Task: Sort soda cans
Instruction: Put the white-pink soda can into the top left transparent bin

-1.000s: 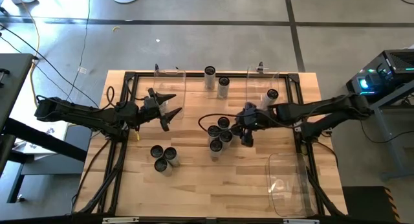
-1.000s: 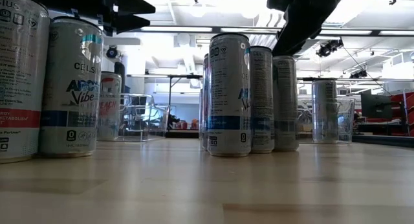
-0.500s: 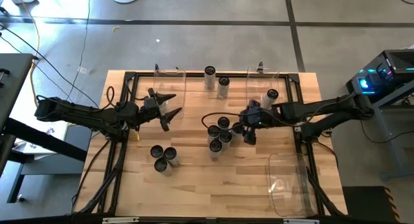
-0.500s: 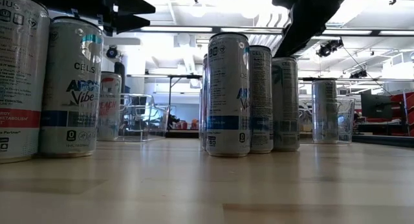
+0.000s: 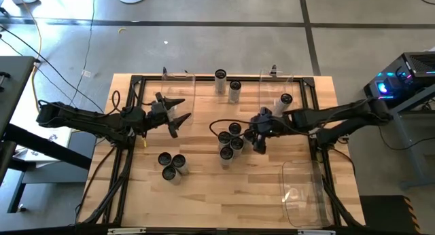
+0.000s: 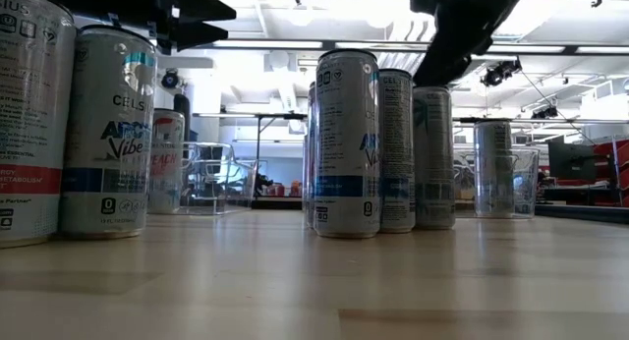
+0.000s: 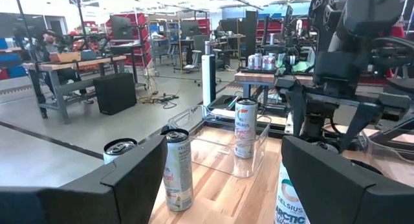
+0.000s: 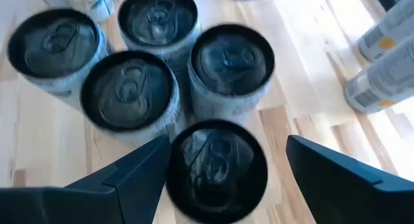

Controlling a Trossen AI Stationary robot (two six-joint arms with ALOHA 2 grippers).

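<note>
Below right gripper (image 8: 217,162), fingers apart: nearest can (image 8: 217,169) of middle cluster; next descend, clamp. Left gripper (image 5: 178,117) waits, spread.

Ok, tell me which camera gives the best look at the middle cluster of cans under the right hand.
The right wrist view: it looks down on the middle cluster, five dark tops, between the right hand's open fingers. The high view shows the cluster small beside that hand; the low view shows only overlapping sides; the left wrist view shows other cans and only part of the cluster.
</note>
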